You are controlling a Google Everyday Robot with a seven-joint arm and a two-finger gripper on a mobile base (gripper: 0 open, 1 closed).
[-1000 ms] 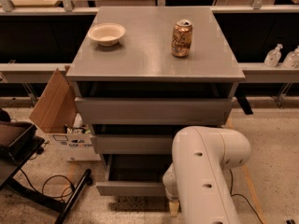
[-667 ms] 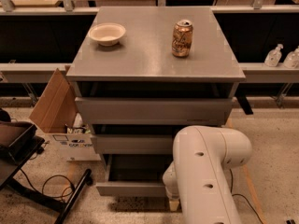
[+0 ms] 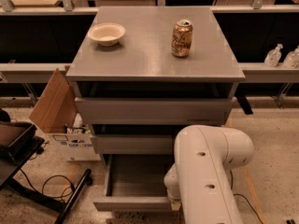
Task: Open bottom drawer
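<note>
Bottom drawer (image 3: 133,178) pulled out, matte grey, shallow flat tray. Gripper (image 3: 174,202) at front lip, 5 o'clock, behind smooth white arm (image 3: 210,171); open or closed: cannot tell.

The bottom drawer (image 3: 133,203) sits pulled out. The hand (image 3: 174,200) is down at its front edge, mostly behind the arm (image 3: 208,171).

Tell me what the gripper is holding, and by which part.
Cannot be told. The gripper sits by the right front end of the open matte-grey bottom drawer, mostly hidden behind the white robot arm; any hold is out of sight.
</note>
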